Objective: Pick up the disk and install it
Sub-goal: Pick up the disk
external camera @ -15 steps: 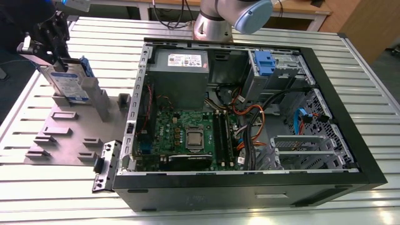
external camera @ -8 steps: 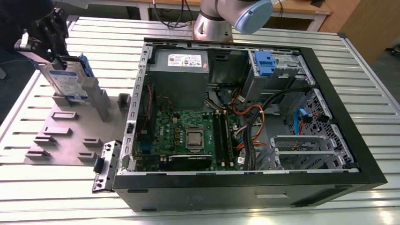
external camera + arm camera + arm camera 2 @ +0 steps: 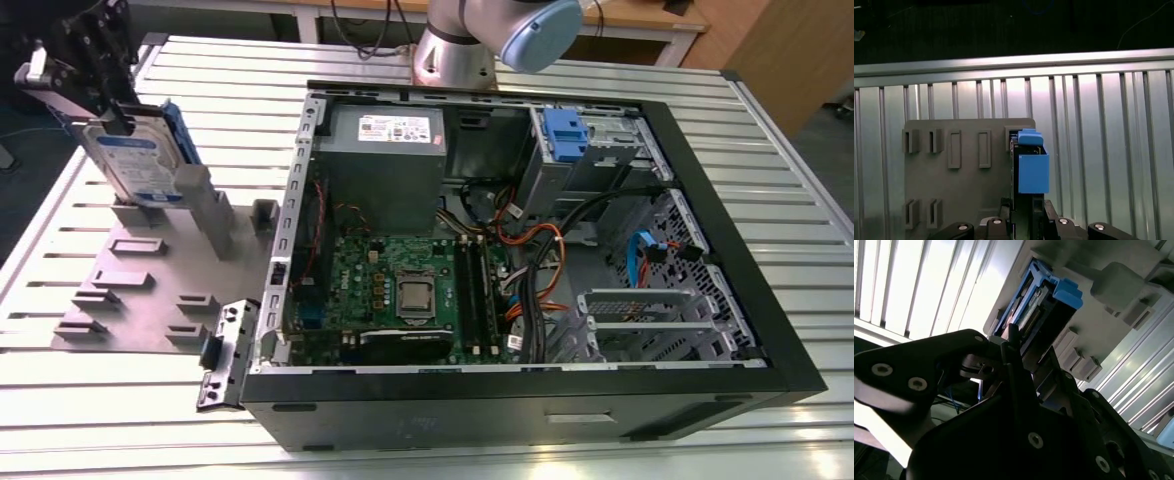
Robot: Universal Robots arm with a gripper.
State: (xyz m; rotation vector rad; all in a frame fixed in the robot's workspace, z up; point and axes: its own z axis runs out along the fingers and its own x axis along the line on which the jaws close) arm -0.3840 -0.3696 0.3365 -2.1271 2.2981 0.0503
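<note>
Upright disk (image 3: 134, 158) at grey rack (image 3: 147, 290), apparently gripped atop by end effector (image 3: 115, 122)

A silver table of ribbed metal slats (image 3: 120, 420) carries everything. Toward the exterior view's left, a flat grey plastic fixture plate with raised slotted holders (image 3: 140, 290) lies on it. Just beside the plate is an open black desktop computer case (image 3: 534, 415), and the arm's grey cylindrical base (image 3: 451, 60) stands behind the case.
</note>
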